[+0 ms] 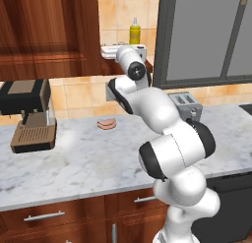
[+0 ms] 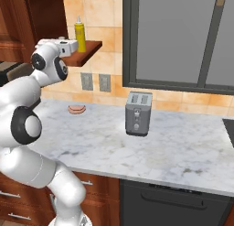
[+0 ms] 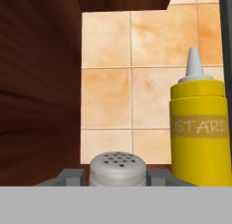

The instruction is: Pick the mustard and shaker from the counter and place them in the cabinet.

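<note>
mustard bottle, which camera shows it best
The hand view: the mustard bottle is close, with nozzle and label readable, beside the shaker. Both base views show it small and far, upright on the cabinet shelf, with the gripper in front.

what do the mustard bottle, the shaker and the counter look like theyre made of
Mustard bottle: likely plastic, smooth matte yellow with a pale pointed cap. Shaker: grey body with a lighter rounded top dotted with holes, possibly metal, though the flat shading leaves it open. Counter: looks like polished marble, white-grey with darker veins.
</note>
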